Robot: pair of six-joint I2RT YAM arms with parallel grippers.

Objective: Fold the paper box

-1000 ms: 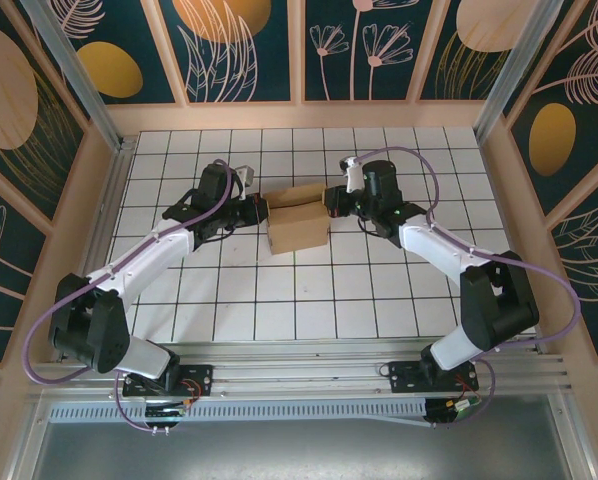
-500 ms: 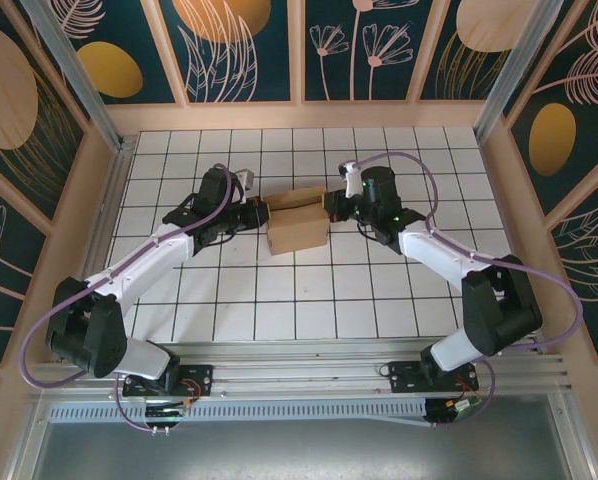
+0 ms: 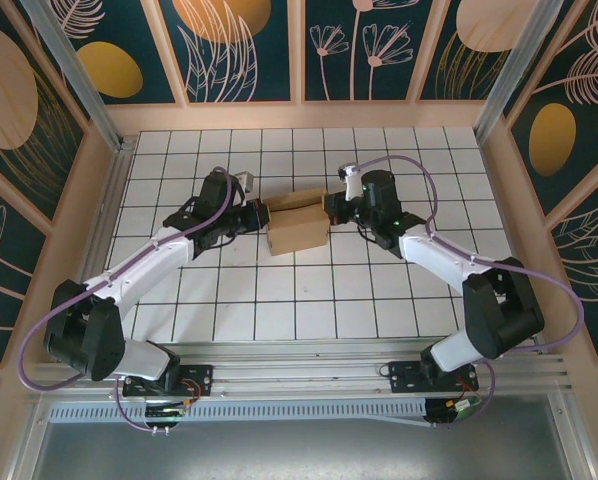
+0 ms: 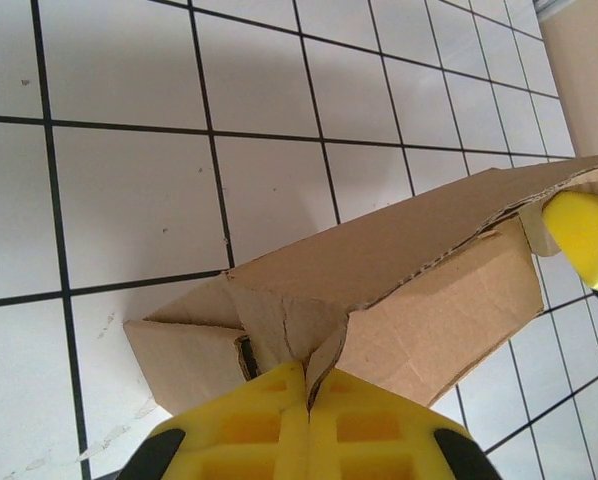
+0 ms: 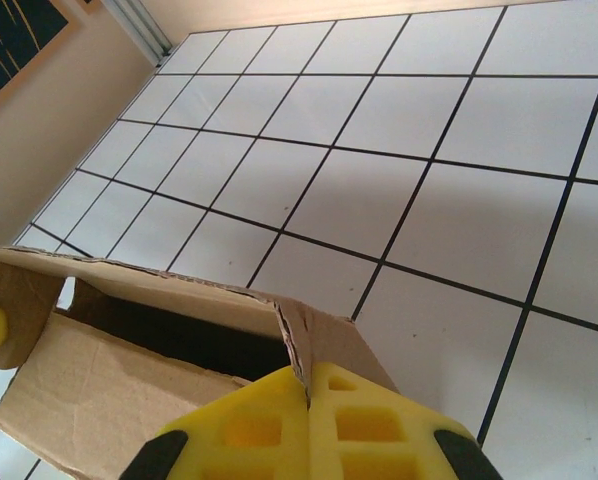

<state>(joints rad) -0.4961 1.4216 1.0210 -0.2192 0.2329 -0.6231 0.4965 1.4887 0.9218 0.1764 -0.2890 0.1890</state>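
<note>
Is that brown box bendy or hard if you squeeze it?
Probably bendy: the paper box has thin walls, crumpled where the left gripper pinches it. Likely light too, since it looks hollow inside. A hard squeeze might squash it.

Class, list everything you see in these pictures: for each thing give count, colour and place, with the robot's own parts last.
paper box: one, tan-brown, mid-table between both grippers
table: one, white tiles with black lines, beneath everything
wall panels: several, dark teal with orange plant shapes, around the table
left gripper: one, yellow fingers, shut on the box's left end
right gripper: one, yellow fingers, shut on the box's right end
</note>
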